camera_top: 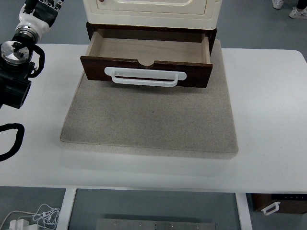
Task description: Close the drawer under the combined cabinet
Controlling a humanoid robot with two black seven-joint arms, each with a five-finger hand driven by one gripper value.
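A dark brown wooden drawer (146, 71) stands pulled out from under the cream cabinet (148, 12) at the top centre. Its inside is empty, and a white handle (145, 77) runs across its front panel. My left arm (19, 52) comes in at the upper left, beside the table edge and well left of the drawer. Its hand (41, 7) is cut off by the top edge of the picture, far from the handle. The right arm does not show.
The cabinet and drawer rest on a grey stone-like slab (148, 120) on the white table (268, 120). A black cable (12, 141) loops at the left edge. A person's shoes (290, 7) show at the top right on the floor.
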